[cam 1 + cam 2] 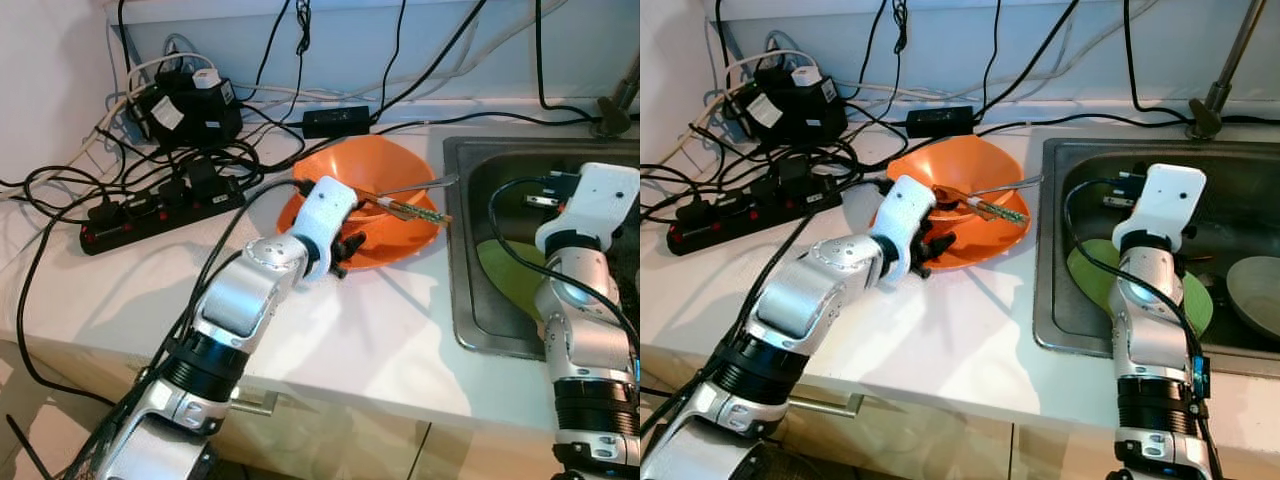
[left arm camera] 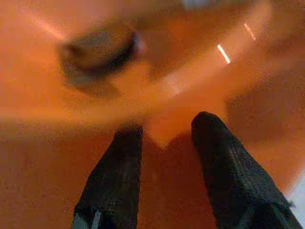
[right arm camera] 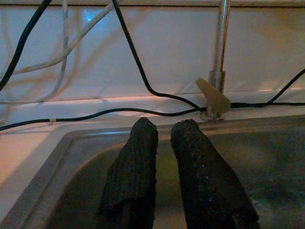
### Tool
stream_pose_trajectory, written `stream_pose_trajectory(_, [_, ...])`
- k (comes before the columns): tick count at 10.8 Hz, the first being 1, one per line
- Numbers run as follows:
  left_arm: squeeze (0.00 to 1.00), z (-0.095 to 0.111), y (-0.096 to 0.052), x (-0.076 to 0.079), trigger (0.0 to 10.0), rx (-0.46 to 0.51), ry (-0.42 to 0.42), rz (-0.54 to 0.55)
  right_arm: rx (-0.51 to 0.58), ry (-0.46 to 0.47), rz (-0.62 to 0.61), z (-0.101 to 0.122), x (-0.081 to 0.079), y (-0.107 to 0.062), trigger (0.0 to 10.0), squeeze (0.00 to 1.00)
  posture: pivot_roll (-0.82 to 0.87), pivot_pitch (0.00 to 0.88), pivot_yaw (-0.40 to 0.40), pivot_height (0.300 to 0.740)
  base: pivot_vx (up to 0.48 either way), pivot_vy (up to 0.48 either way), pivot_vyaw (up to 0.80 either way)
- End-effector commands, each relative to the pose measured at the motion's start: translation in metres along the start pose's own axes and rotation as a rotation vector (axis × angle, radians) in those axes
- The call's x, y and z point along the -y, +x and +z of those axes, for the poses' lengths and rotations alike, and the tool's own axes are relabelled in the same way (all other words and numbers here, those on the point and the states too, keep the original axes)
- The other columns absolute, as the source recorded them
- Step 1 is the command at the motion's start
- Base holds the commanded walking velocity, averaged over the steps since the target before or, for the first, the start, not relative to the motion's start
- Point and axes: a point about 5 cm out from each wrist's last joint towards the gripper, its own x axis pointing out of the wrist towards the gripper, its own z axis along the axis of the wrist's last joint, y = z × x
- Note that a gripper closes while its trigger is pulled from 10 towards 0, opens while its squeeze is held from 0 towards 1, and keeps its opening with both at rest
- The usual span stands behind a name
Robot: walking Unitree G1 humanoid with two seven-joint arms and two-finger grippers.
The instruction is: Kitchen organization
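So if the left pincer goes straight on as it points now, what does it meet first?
Probably the orange bowl: the left pincer points at its rim at close range, fingers apart. Depth is blurred.

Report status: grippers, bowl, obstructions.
Left gripper astride the orange bowl rim, fingers apart. Right gripper over the sink, holding nothing. Spoon lies in the bowl. Cables and power strip crowd the counter behind.
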Motion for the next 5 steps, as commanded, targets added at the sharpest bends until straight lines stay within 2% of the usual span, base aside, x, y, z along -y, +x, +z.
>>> stream_pose_trajectory(1, [0.0,-0.009,-0.002,0.004,10.0,-0.051,0.018,-0.039,0.008,0.01,0.007,0.002,-0.004,-0.002,10.0,0.0,0.07,0.053,0.159,0.74,0.0,0.0,0.0])
stream_pose_trajectory(5, [0.0,-0.012,-0.012,0.01,10.0,-0.078,0.054,-0.115,0.005,0.015,0.002,0.0,-0.004,-0.002,10.0,0.0,0.08,0.05,0.163,0.74,0.0,0.0,0.0])
